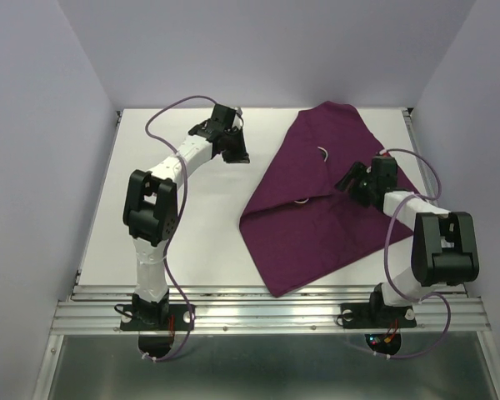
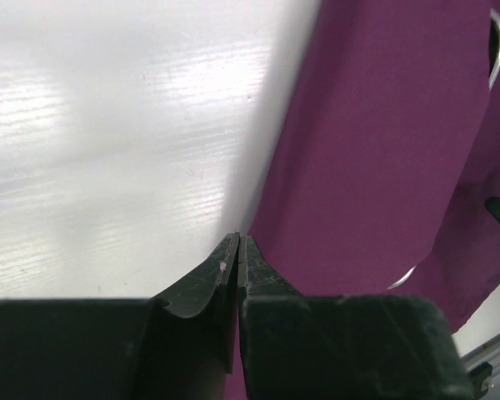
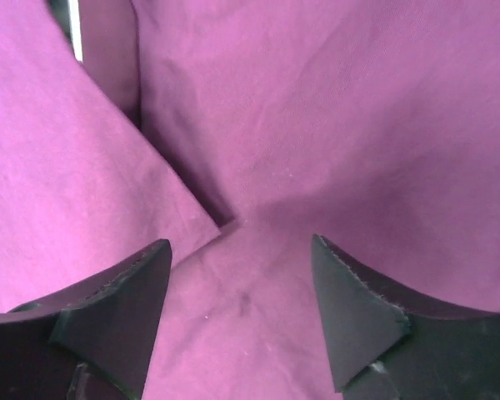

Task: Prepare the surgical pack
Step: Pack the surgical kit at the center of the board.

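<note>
The surgical pack is a dark-purple cloth (image 1: 317, 208) folded over itself right of the table's middle. Two silver instrument loops (image 1: 321, 152) (image 1: 302, 200) peek out from its folds. My right gripper (image 1: 351, 182) hovers over the cloth's right half. In the right wrist view it (image 3: 240, 250) is open, with nothing between the fingers, just above where the cloth (image 3: 333, 108) flaps meet. My left gripper (image 1: 237, 156) stands over bare table just left of the cloth's upper edge. Its jaws (image 2: 239, 237) are shut and empty beside the cloth (image 2: 375, 150), where a silver loop (image 2: 498, 50) shows.
The white table (image 1: 175, 242) lies bare left of the cloth. A metal rail (image 1: 267, 312) runs along the near edge by the arm bases. Pale walls close in the back and both sides.
</note>
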